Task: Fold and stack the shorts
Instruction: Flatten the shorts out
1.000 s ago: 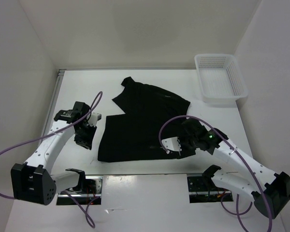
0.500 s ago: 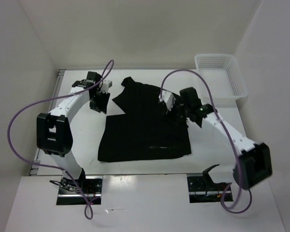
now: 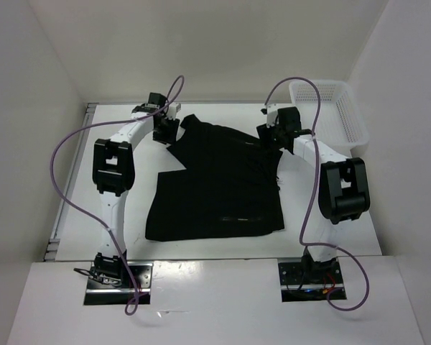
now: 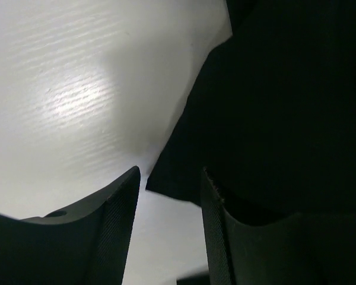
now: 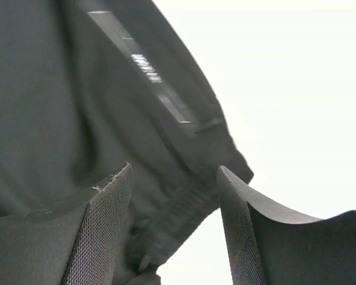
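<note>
**Reaching with both arms to the far edge of the shorts [image 3: 215, 187].**

Puts the left gripper [image 3: 165, 131] at the far-left corner and the right gripper [image 3: 271, 136] at the far-right corner, each with jaws parted and gripping nothing. Shows a cloth corner lying between the open left fingers [image 4: 115, 225] in the left wrist view, and a hemmed edge between the right fingers [image 5: 104, 237] in the right wrist view. Finds the garment spread flat mid-table [image 3: 215, 250], its far-right corner close beside the white mesh basket [image 3: 353, 118] at the far right. Has its whole length running from the grippers back toward the bases, with the left gripper lower and closer to its own corner than the right. Probably calls for a pinch at both corners, then a pull toward the near edge.
</note>
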Robot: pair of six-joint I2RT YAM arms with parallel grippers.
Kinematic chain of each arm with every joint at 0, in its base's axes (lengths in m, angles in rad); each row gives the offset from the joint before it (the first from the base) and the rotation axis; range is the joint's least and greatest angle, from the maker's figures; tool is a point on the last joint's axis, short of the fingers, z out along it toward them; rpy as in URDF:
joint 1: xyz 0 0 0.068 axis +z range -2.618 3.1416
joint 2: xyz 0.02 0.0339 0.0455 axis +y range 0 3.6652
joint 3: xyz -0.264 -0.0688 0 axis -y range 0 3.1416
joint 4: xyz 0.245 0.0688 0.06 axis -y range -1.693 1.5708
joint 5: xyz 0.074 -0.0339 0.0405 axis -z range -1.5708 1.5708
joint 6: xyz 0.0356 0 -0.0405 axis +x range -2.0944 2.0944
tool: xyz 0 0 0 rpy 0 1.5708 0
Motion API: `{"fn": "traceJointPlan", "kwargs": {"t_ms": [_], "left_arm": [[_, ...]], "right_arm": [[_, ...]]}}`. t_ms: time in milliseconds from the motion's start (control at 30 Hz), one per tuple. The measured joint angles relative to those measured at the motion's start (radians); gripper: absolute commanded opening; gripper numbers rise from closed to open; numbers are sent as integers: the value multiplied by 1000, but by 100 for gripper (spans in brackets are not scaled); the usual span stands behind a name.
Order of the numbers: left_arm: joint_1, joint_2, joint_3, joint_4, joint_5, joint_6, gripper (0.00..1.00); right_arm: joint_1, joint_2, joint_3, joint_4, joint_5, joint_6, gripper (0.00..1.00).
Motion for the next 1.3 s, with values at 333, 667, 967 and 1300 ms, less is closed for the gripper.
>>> {"fn": "traceJointPlan", "kwargs": {"t_ms": [333, 667, 967, 1300], "left_arm": [[-39, 63, 25, 31, -32, 1, 53], [-47, 74, 24, 68, -65, -2, 13], [-43, -10, -127, 139, -68, -2, 0], [14, -254, -469, -25, -160, 0, 39]], "right_arm": [[-10, 82, 6, 10, 143, 61, 64], [-20, 156, 6, 36, 203, 73, 64], [-21, 188, 8, 54, 205, 67, 53], [-21, 188, 8, 61, 172, 47, 53]]}}
